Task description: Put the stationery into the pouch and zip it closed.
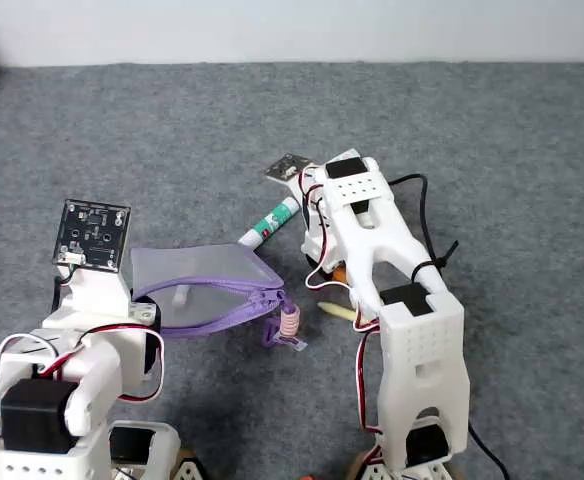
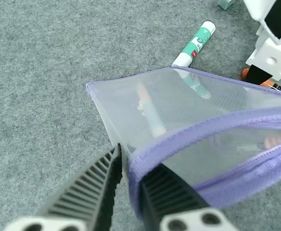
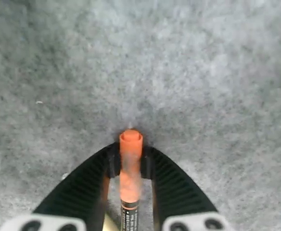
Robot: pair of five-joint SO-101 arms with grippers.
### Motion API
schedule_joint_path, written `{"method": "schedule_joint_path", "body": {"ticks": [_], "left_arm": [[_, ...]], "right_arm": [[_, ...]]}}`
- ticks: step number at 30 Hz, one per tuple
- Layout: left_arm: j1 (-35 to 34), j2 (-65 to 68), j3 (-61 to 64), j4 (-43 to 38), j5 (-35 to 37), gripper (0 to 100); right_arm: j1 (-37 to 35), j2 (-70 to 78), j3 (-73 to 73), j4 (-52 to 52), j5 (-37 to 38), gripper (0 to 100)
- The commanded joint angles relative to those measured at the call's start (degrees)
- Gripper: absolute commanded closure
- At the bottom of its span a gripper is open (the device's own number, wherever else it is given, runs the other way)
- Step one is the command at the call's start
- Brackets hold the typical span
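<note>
1. My left gripper (image 2: 126, 161) is pinched shut on the pouch (image 1: 207, 285), gripping the purple zip edge near one end of the mouth.
2. In the high view the pouch sits left of centre on the grey carpet (image 1: 492, 150). It is clear mesh with purple trim, and its zip lies apart.
3. The zip pull (image 1: 290, 322) hangs off the pouch's right end, low in the middle of that view.
4. A pale pen (image 2: 150, 115) shows through the mesh, inside the pouch.
5. A green-and-white marker (image 1: 270, 222) lies slanted just above the pouch's upper right corner, with one end at the pouch's edge.
6. My right gripper (image 3: 130, 156) is closed narrowly around an orange marker (image 3: 130, 166), held down at the carpet right of centre.
7. A pale yellow stick (image 1: 337, 312) lies on the carpet between the zip pull and my right arm.
</note>
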Motion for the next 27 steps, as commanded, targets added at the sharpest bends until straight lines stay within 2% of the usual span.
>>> {"method": "schedule_joint_path", "body": {"ticks": [1, 10, 15, 22, 27], "left_arm": [[-0.18, 0.18, -0.04, -0.97, 0.62, 99], [-0.18, 0.18, -0.04, -0.97, 0.62, 99], [-0.18, 0.18, -0.04, -0.97, 0.62, 99], [-0.18, 0.26, -0.04, -1.14, 0.62, 99], [-0.18, 0.62, -0.48, -1.14, 0.62, 99]], "right_arm": [[-0.48, -3.91, -0.7, -0.22, 0.53, 99.0], [-0.48, -19.47, -0.35, 2.77, -0.09, 99.1], [-0.92, -31.52, -0.35, 8.22, -6.77, 99.1], [-1.01, -47.87, -0.35, 13.05, -12.48, 99.1], [-4.09, -59.03, -0.35, 14.29, -19.6, 99.1]]}}
